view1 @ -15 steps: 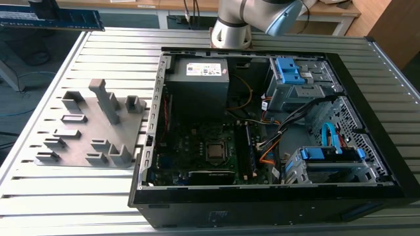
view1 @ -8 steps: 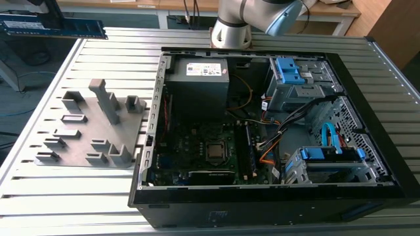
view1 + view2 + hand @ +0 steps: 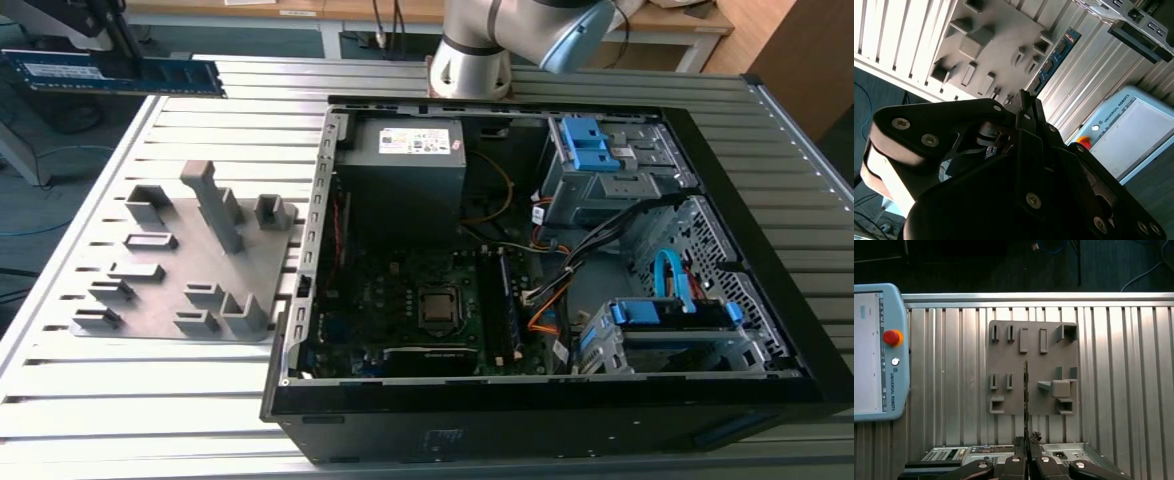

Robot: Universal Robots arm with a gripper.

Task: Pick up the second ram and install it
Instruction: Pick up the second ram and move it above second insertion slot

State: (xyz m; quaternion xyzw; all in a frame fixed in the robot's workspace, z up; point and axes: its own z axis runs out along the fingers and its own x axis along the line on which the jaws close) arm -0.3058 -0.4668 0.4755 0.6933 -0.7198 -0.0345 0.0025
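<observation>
One narrow pinch of my pincer (image 3: 1027, 440) holds the second ram (image 3: 174, 78) above the table (image 3: 174, 400), so any slip could drop it.

I am seeing a line of lettering beside the red button (image 3: 892, 337) on the control tablet (image 3: 879, 352), a white label (image 3: 416, 143) on the power supply (image 3: 400, 185), and a white sticker (image 3: 60, 72) on the memory stick (image 3: 147, 77) I am holding; their small print is proving unreadable.
</observation>
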